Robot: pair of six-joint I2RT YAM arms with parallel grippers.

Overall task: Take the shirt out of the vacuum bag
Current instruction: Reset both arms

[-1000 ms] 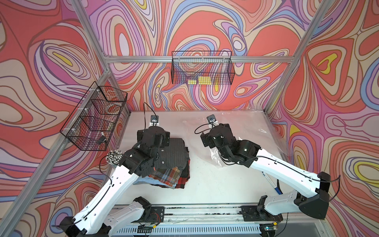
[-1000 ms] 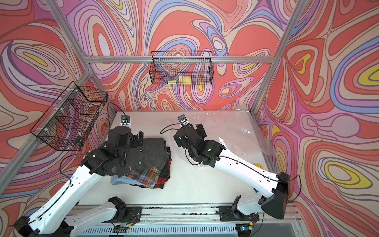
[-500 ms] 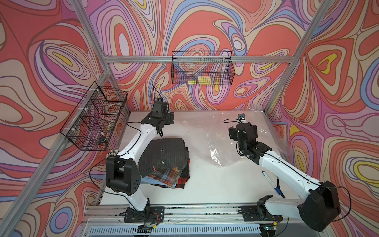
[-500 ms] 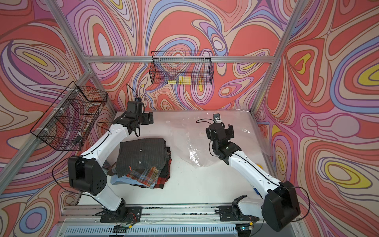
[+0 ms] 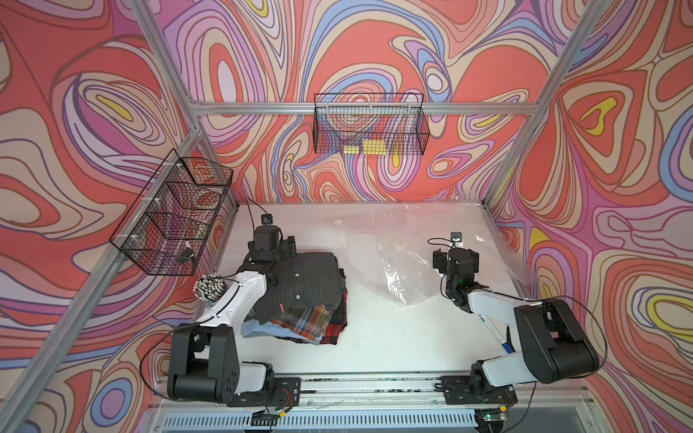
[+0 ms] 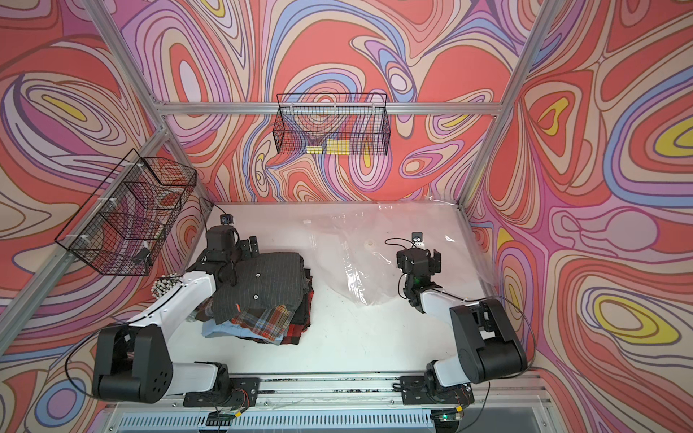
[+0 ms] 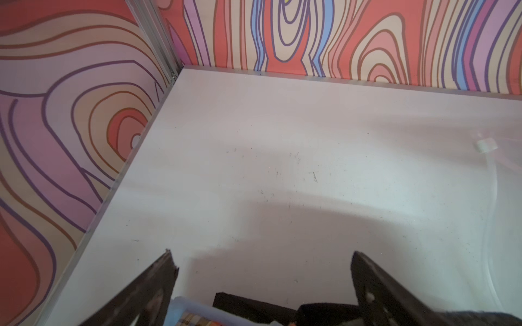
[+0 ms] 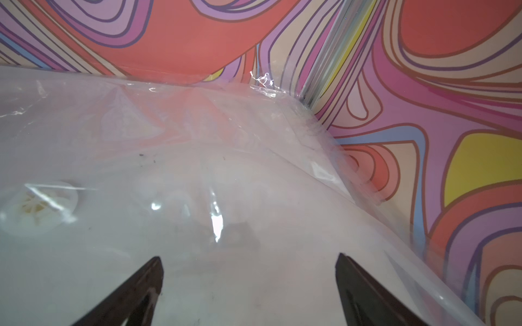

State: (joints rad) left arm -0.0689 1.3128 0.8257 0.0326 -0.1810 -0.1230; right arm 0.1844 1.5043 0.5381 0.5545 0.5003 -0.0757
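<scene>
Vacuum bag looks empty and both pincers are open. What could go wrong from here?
1. The left arm crosses the edge of the shirt stack, with the open left pincer just past it. Pulling back low could drag the top dark striped shirt off.
2. The open right pincer hangs close over the vacuum bag, whose film rides up the right wall. A fingertip could snag it.

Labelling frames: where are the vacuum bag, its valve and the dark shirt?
vacuum bag (image 5: 408, 273), in a top view, crinkled middle.
valve (image 8: 36, 207), right wrist view, disc centre.
dark shirt (image 5: 305, 279), in a top view, buttoned front.
</scene>
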